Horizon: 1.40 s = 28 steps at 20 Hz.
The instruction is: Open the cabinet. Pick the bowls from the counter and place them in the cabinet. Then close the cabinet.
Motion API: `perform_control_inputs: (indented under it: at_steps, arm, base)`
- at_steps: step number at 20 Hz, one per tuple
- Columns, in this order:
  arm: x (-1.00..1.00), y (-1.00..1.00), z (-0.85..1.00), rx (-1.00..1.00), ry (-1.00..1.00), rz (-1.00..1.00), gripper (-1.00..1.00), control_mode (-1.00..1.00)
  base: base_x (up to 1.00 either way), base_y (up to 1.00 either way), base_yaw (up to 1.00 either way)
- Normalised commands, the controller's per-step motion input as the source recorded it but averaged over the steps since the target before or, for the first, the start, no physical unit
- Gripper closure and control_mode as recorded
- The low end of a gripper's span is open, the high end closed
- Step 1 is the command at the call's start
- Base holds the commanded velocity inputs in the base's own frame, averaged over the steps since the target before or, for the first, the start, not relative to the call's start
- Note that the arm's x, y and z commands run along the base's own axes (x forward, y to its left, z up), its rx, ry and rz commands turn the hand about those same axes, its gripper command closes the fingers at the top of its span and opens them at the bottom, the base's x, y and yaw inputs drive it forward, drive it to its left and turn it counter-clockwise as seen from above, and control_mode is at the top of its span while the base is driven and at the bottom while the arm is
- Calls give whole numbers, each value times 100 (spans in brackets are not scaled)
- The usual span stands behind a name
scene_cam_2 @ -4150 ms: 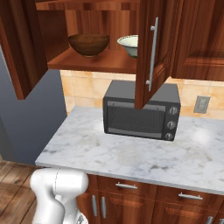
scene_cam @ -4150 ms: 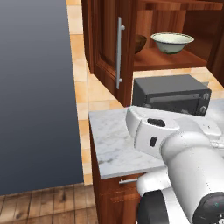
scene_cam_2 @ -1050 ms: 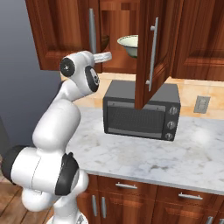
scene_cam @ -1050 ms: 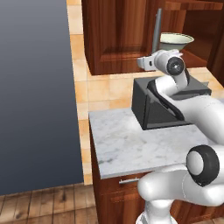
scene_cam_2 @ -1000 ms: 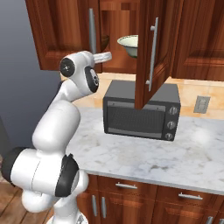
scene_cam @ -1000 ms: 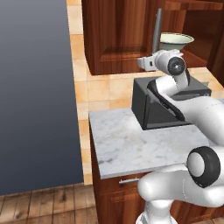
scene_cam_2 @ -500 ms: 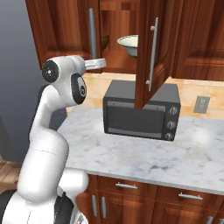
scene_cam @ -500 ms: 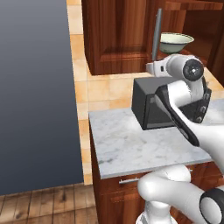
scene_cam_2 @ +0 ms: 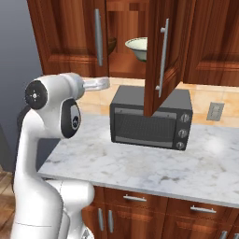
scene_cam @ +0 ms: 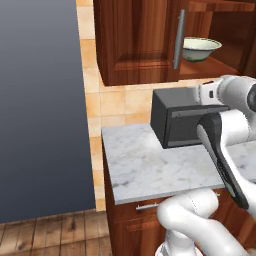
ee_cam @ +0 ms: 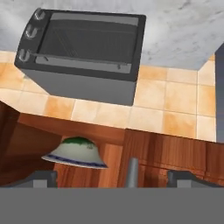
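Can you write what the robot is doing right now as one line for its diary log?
stage: closing cabinet | left door: nearly shut | right door: open | cream bowl: on shelf | gripper: open, empty, near left door

We find no text, label, brand, number or sign that we can read anywhere in these views. The microwave (scene_cam_2: 150, 117) carries three round knobs down its right edge, but we make out no markings around them and no maker's name on its door or frame. The wall outlet (scene_cam_2: 215, 111) beside it is a plain plate with no lettering. The cabinet (scene_cam_2: 164, 51) doors and the pale bowl (scene_cam: 199, 48) on the shelf are unmarked; the bowl shows a dark rim band and a green pattern around its base.
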Motion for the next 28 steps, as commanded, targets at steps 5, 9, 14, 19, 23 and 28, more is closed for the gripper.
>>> perform_control_inputs:
  at_steps: [5,9,14,19,23,28]
  arm:
    - [-100,-8,-10,0,-49,5,-100,-100]
    - [-100,-1,15,0,-63,1,-100,-100]
    - [-100,-10,31,4,-15,2,-100,-100]
    - [-100,-35,-15,3,1,7,-100,-100]
    - [-62,-52,-26,7,18,7,-100,-100]
    - [21,-59,-21,8,23,15,-100,-100]
  base:
    - [0,0,0]
    - [0,0,0]
    - [0,0,0]
    - [0,0,0]
    - [0,0,0]
    - [0,0,0]
